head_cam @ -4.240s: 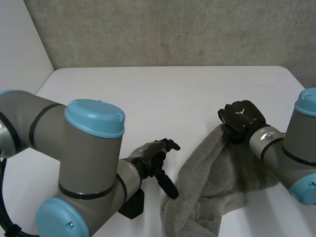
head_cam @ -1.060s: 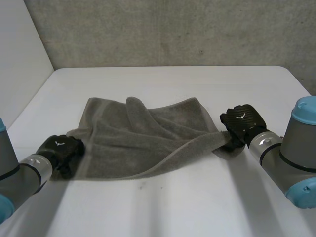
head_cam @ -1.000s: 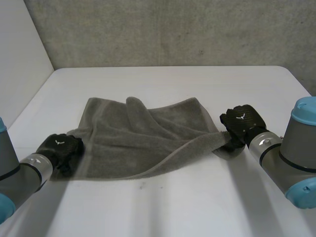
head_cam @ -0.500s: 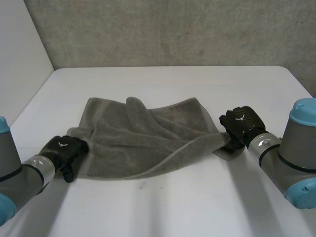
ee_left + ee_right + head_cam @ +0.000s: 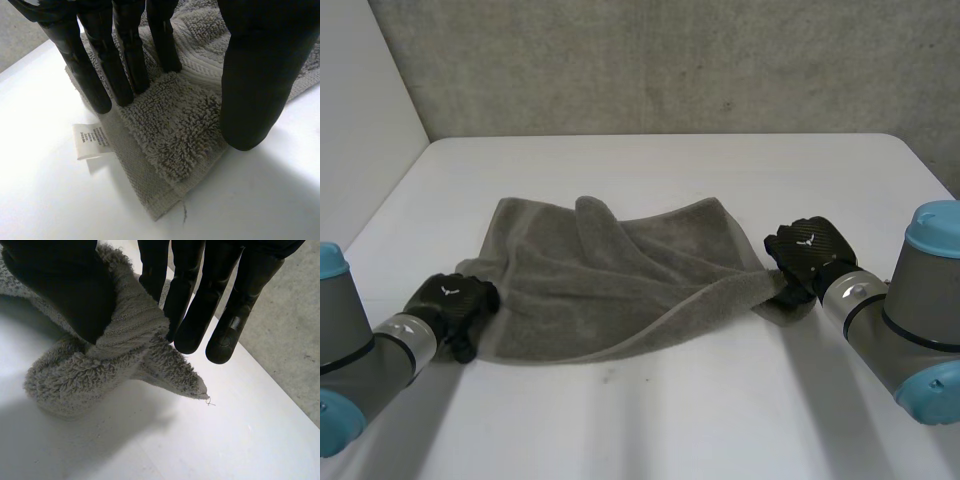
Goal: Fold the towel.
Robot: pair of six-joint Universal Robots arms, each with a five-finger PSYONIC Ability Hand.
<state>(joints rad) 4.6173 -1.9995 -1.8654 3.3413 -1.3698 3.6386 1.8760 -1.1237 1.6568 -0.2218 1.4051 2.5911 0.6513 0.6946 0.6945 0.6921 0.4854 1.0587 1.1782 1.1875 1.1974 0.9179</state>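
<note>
Currently the grey towel (image 5: 610,280) is lying spread and rumpled across the middle of the white table (image 5: 670,420), with one long fold running diagonally. The left hand (image 5: 450,300) is resting at the towel's near left corner, its fingers (image 5: 125,65) straight with tips touching the pile and thumb apart, gripping nothing. A white label (image 5: 91,140) is sticking out beside them. The right hand (image 5: 808,250) is pinching the twisted right corner between thumb (image 5: 65,285) and fingers.

Bright, even light from above. The white surface (image 5: 40,200) glares a little; the towel (image 5: 90,375) casts a soft shadow beneath.
</note>
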